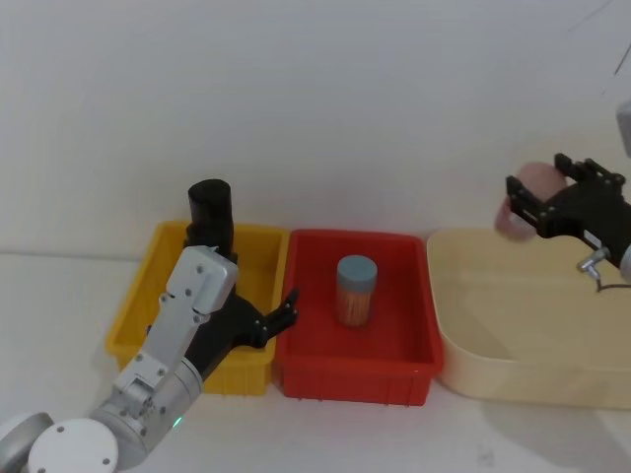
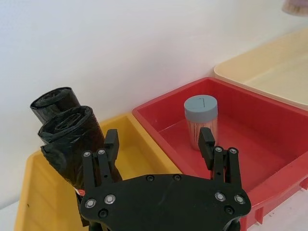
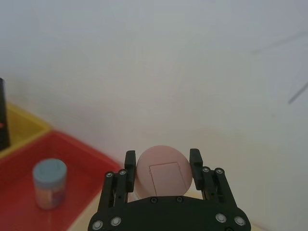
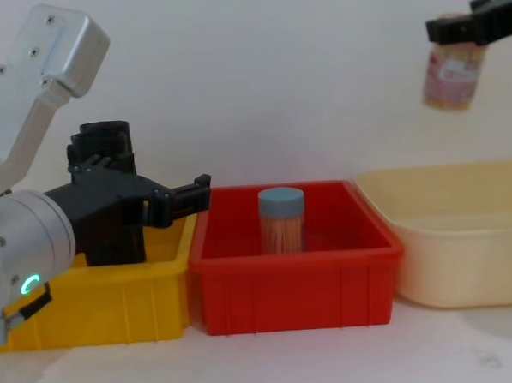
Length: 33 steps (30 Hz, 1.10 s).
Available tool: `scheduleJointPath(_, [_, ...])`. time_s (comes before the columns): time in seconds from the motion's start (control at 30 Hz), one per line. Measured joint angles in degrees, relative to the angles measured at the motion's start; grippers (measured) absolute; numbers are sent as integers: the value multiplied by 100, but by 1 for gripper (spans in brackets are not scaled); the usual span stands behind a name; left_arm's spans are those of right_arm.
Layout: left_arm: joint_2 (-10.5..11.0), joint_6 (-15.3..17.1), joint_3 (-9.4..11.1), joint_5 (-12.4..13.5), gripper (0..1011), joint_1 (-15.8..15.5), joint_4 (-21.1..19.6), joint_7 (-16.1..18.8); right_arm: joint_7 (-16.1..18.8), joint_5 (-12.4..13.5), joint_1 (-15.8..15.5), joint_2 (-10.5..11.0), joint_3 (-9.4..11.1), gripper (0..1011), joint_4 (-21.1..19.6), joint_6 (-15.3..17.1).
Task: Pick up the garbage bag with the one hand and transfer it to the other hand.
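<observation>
I'm seeing the garbage bag [image 2: 67, 139] standing upright at the back of the yellow bin [image 1: 133, 335], leaning against a second black roll [image 2: 52, 102]. The two are touching. A small red mark is showing low on the nearer roll, partly hidden behind the pincer body, so I'm reading that one as the bag.

The left pincer [image 2: 158, 144], on the green-lit arm, is hanging spread wide. It's sitting over the right side of the yellow bin, with one fingertip reaching across the wall shared with the red bin [image 1: 394, 370]. The other finger [image 2: 109, 144] is lying just beside the bag. I can't tell if it's touching. The bag isn't sitting between the fingers and nothing is gripped.

A blue-lidded jar [image 1: 356, 291] is standing upright in the middle of the red bin, well apart from the bag.

The right pincer [image 3: 162, 156] is hanging high above the beige tub [image 1: 473, 365], closed on a pink-lidded jar [image 4: 452, 74], with its fingers clamping the lid from both sides. It's well away from the bag.

All three containers are sitting in a row on the white tabletop [image 1: 473, 434], yellow and red touching and beige just beside red.
</observation>
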Motion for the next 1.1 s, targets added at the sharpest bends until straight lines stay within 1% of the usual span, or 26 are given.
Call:
scheduleJointPath(0.07, [0,0,0,0,1001,0,0,0,-7,-26,-3,40,43,666,81,77])
scheduleJointPath(0.2, [0,0,0,0,1001,0,0,0,-3,-83,-2,84,48,666,224,165])
scheduleJointPath(0.37, [0,0,0,0,1001,0,0,0,37,-170,27,114,-19,666,462,255])
scheduleJointPath(0.4, [0,0,0,0,1001,0,0,0,57,-214,45,120,-51,666,563,284])
scheduleJointPath(0.57, [0,0,0,0,1001,0,0,0,113,-312,98,127,-148,665,819,330])
scheduleJointPath(0.7, [0,0,0,0,1001,0,0,0,136,-362,125,130,-195,670,941,356])
scheduleJointPath(0.8, [0,0,0,0,1001,0,0,0,155,-392,141,132,-225,712,1021,368])
scheduleJointPath(0.83, [0,0,0,0,1001,0,0,0,159,-398,145,132,-229,780,1034,370])
scheduleJointPath(0.87, [0,0,0,0,1001,0,0,0,162,-405,148,133,-234,795,1052,373])
scheduleJointPath(0.9, [0,0,0,0,1001,0,0,0,163,-409,151,133,-239,833,1064,376])
scheduleJointPath(0.93, [0,0,0,0,1001,0,0,0,169,-423,155,134,-250,833,1092,384])
scheduleJointPath(0.97, [0,0,0,0,1001,0,0,0,170,-427,157,134,-253,886,1101,387])
scheduleJointPath(1.03, [0,0,0,0,1001,0,0,0,176,-442,166,136,-264,949,1132,392])
scheduleJointPath(1.1, [0,0,0,0,1001,0,0,0,180,-448,168,136,-270,979,1149,396])
